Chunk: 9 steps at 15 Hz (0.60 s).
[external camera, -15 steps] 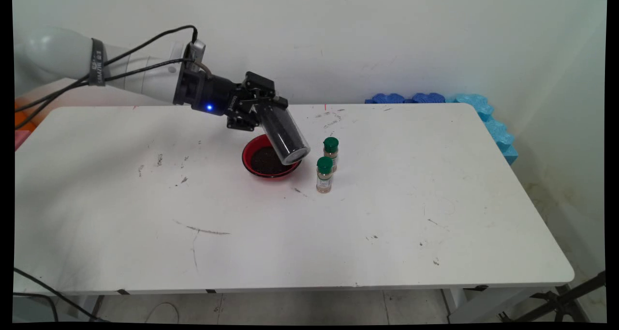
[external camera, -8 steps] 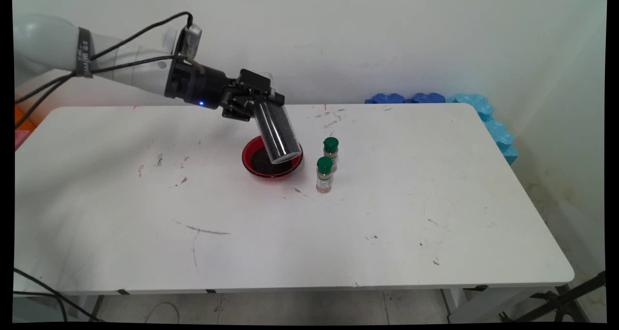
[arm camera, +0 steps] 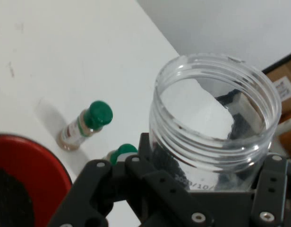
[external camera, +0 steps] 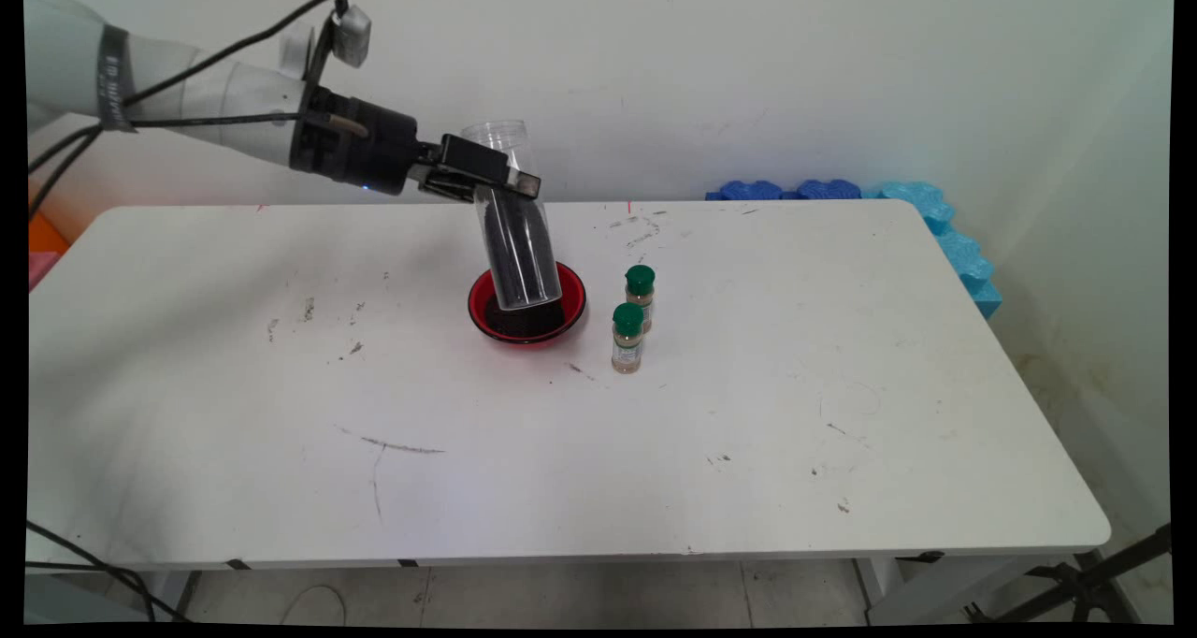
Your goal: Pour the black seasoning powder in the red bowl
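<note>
the gripper (arm camera: 202,208) clasps a clear jar (arm camera: 214,127), open mouth up. near it: 2 green-capped bottles (arm camera: 86,125), a red bowl (arm camera: 27,175), white table (arm camera: 65,52).

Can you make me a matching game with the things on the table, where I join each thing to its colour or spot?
Things:
1. bowl
2. jar
3. spice bottle caps
4. gripper

Matches:
A. green
B. red, with dark grains inside
C. black, clamped round the jar
D. clear, open end up, tilted above the bowl

Pairs: 1-B, 2-D, 3-A, 4-C
</note>
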Tool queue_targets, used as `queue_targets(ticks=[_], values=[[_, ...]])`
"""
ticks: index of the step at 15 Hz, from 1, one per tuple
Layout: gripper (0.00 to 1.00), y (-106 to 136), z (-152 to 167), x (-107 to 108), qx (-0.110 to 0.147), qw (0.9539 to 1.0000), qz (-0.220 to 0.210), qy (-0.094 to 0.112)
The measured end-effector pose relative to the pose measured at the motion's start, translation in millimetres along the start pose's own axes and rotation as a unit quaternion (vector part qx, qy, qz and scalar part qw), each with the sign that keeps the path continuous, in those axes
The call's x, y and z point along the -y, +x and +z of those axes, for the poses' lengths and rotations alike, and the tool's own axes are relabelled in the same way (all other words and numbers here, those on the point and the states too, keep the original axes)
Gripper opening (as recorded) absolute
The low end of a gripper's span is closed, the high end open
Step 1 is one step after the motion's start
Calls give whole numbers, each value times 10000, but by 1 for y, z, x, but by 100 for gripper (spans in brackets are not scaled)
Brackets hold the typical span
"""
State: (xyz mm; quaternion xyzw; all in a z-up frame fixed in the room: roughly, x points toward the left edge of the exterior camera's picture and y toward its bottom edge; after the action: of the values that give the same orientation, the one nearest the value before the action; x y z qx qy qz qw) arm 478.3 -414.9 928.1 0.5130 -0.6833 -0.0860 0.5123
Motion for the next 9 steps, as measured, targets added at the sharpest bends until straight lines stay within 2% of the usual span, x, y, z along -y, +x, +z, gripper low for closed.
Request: queue_targets(ticks=[5, 9], values=[[0, 0, -7, -17, -58, 9972, 743, -89], [0, -10, -9, -33, -64, 9884, 1507, -146]])
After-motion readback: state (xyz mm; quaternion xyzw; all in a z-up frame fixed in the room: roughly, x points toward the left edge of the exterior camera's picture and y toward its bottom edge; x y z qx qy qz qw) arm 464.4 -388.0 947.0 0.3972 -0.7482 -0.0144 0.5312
